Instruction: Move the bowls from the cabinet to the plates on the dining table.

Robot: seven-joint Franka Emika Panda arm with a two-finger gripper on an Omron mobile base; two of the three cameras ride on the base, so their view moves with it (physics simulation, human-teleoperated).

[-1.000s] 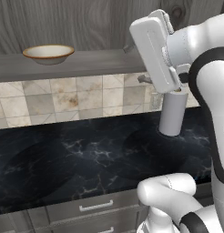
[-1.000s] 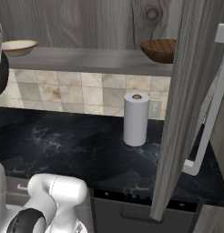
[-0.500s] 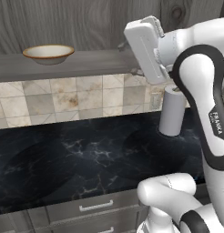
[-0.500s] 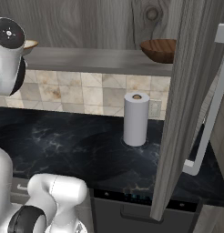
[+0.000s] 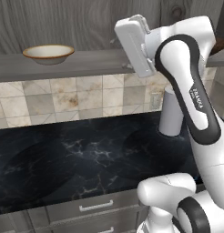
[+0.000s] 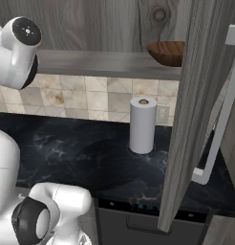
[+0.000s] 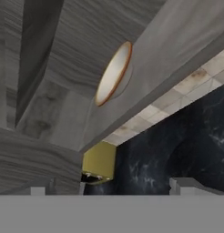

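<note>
Pincer [image 7: 112, 189]: jaws spread wide, nothing between them, finger tips [image 7: 184, 185] low in the hand view; cream bowl [image 7: 114, 73] with orange-tan rim ahead of the pincer and well apart from it, resting on the cabinet shelf [image 7: 177, 50], seen nearly edge-on because the hand is rolled; the same cream bowl [image 5: 48, 53] sits on the shelf [image 5: 86, 61] far to the arm's side in the left base view; dark wooden bowl [image 6: 168, 51] further along the shelf, close to the open cabinet door [image 6: 193, 115] and its bar handle [image 6: 219, 110]; paper towel roll [image 6: 142, 125] upright on the black table [image 6: 81, 158] below the shelf. Hazards, as judged: the rolled hand may meet the shelf's front edge before reaching the bowl; a shallow bowl taken by its thin rim may tip or slide out of a wide grip; a push short of a grasp could shove it against the cabinet's back wall; a low sweep on withdrawal could knock the towel roll; the open door crowds any later reach for the wooden bowl. Plates unsighted; no bowl delivered yet.
</note>
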